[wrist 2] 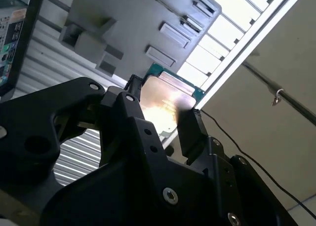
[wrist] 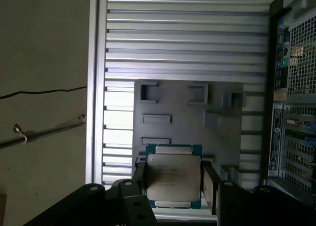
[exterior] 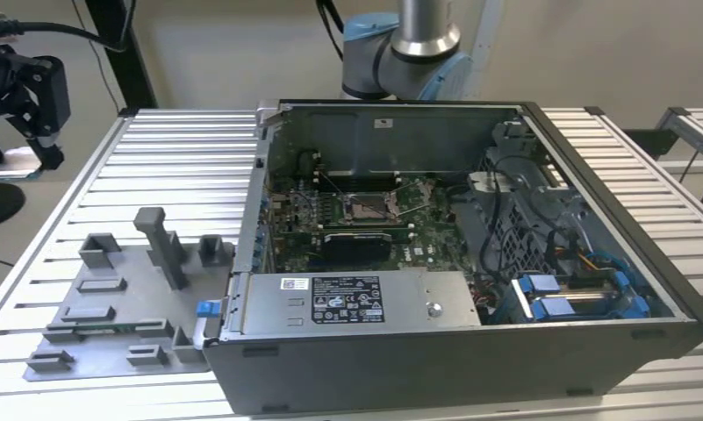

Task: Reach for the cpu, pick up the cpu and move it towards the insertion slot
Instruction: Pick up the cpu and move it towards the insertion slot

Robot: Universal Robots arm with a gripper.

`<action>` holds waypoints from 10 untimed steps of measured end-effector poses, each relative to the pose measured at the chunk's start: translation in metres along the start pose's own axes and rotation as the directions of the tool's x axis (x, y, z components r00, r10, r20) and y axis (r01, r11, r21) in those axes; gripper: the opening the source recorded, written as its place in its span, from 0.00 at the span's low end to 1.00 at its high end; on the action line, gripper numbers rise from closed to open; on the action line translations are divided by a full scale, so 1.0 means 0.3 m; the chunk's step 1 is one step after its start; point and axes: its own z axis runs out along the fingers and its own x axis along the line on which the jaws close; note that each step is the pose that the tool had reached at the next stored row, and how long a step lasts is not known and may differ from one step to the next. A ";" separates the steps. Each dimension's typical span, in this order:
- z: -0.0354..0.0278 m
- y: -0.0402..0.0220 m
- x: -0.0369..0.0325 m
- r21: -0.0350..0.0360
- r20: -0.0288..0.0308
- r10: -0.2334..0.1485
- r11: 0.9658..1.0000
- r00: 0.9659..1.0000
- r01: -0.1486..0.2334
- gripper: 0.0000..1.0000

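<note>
The cpu (wrist: 173,179) is a thin square chip with a silvery top and a green border. My gripper (wrist: 174,186) is shut on it, with one black finger on each side edge. In the second wrist view the cpu (wrist 2: 165,100) glints between the same fingers (wrist 2: 190,127). In the exterior view my gripper (exterior: 21,149) hangs high beyond the table's left edge, well above the grey fixture plate (exterior: 129,316). The insertion slot (exterior: 369,208) is a silver-framed socket on the green motherboard inside the open computer case, far to the exterior view's right of the gripper.
The open computer case (exterior: 632,254) stands on the ribbed metal table (exterior: 175,175), its walls rising around the motherboard. Grey fixture blocks and an upright post (exterior: 164,246) stick up from the fixture plate. The arm's base (exterior: 404,53) stands behind the case. Cables run across the floor (wrist: 44,93).
</note>
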 end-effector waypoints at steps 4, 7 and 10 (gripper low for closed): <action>-0.001 -0.001 -0.029 0.000 -0.001 0.000 1.000 1.000 0.000 0.00; -0.001 -0.001 -0.050 0.000 -0.001 0.000 1.000 1.000 0.000 0.00; -0.002 -0.001 -0.070 0.000 -0.001 0.000 1.000 1.000 0.000 0.00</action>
